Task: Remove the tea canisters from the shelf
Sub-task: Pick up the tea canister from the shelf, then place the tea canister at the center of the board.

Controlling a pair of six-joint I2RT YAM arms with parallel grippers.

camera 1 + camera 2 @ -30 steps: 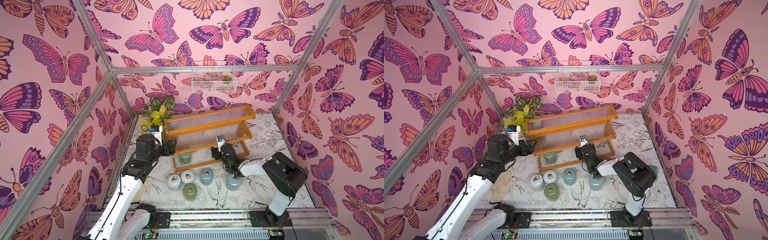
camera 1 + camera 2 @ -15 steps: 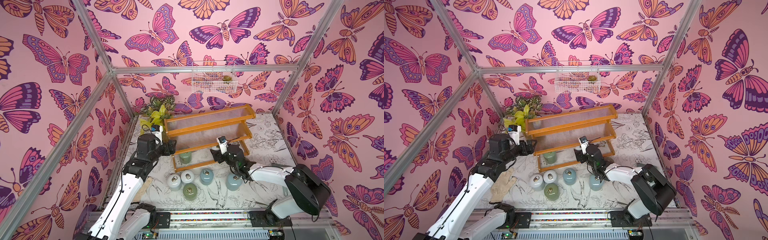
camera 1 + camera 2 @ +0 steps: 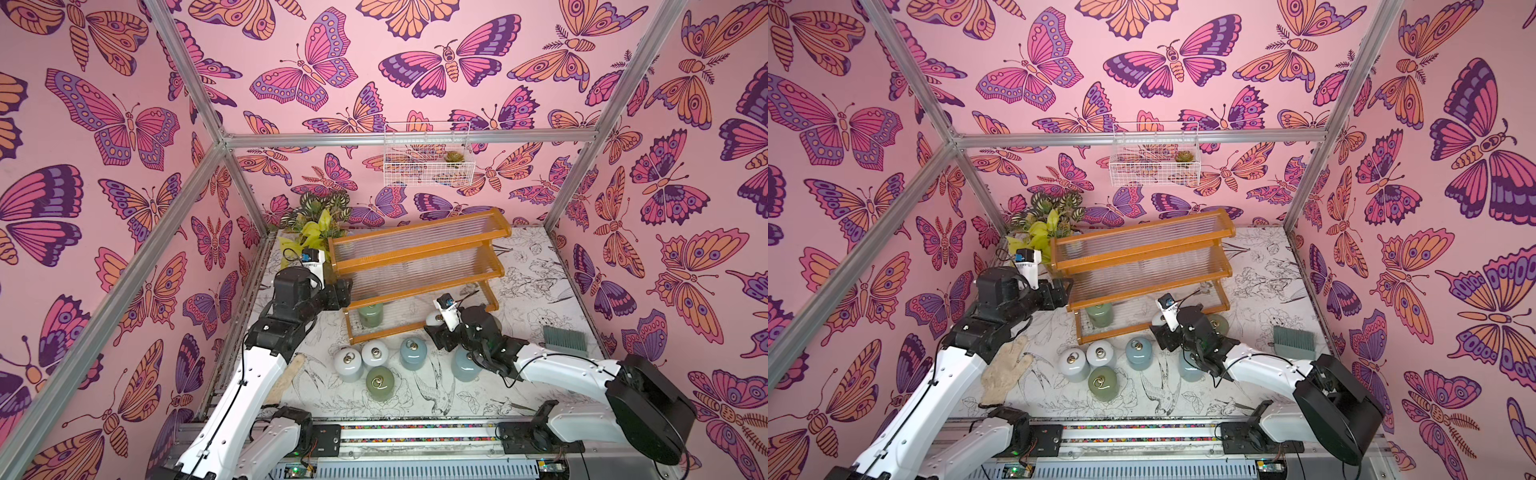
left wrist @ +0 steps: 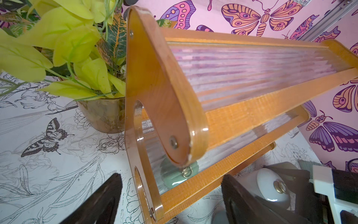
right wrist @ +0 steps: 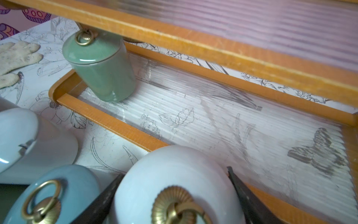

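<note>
Right wrist view: right gripper (image 5: pixel 172 195) clamped on glossy white ceramic canister (image 5: pixel 174 166) at near rail of orange-brown wooden shelf (image 5: pixel 108 120); left gripper (image 4: pixel 170 180) spread, straddling left end.

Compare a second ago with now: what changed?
The right end effector, shut on the white canister, drew back from the shelf toward the front, staying at about the same height. The left end effector, open, the green canister on the lowest tier and five set-down canisters stayed put.

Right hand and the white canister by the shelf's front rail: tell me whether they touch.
Touching. The right wrist view shows the white canister wedged between the right hand's dark fingers, both pressed against its sides.
</note>
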